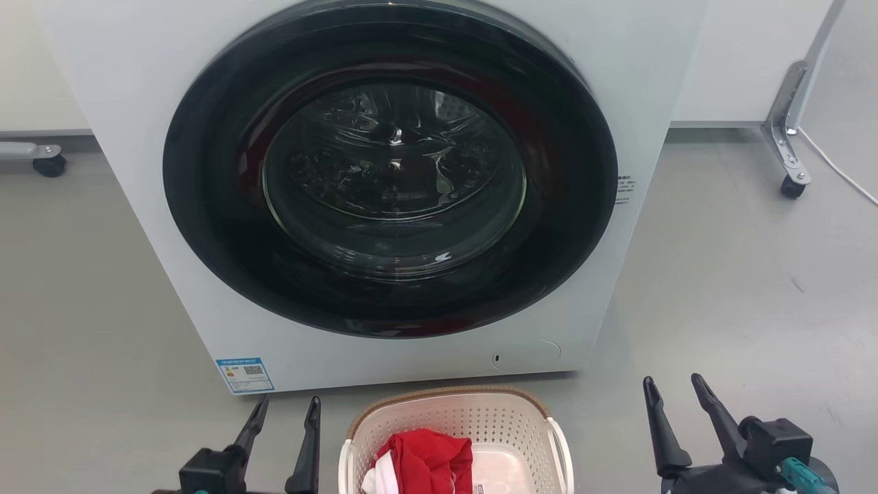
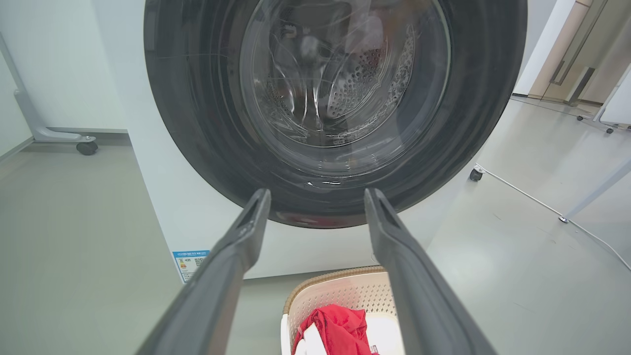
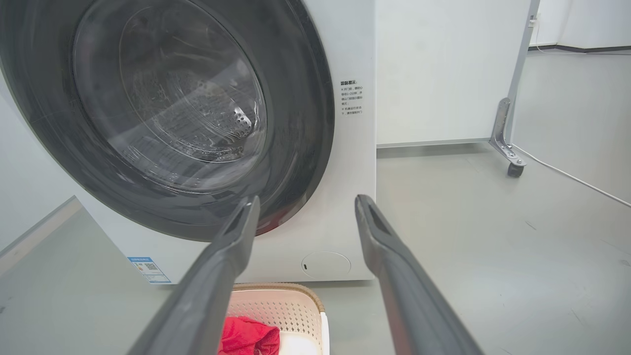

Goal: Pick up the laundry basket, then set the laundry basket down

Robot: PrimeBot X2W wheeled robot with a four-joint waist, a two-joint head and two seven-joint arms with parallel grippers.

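Observation:
The laundry basket, cream-white and perforated with a brown rim, stands on the floor at the bottom centre of the head view, just in front of the washing machine. A red garment with some white cloth lies inside it. My left gripper is open to the basket's left and my right gripper is open to its right; both are apart from it and hold nothing. The left wrist view has the basket low between the fingers. In the right wrist view the basket sits at the lower left.
A white front-loading washing machine with a shut dark round door stands right behind the basket. White panels on castor feet stand at the back right and back left. A white cable runs over the grey floor at right.

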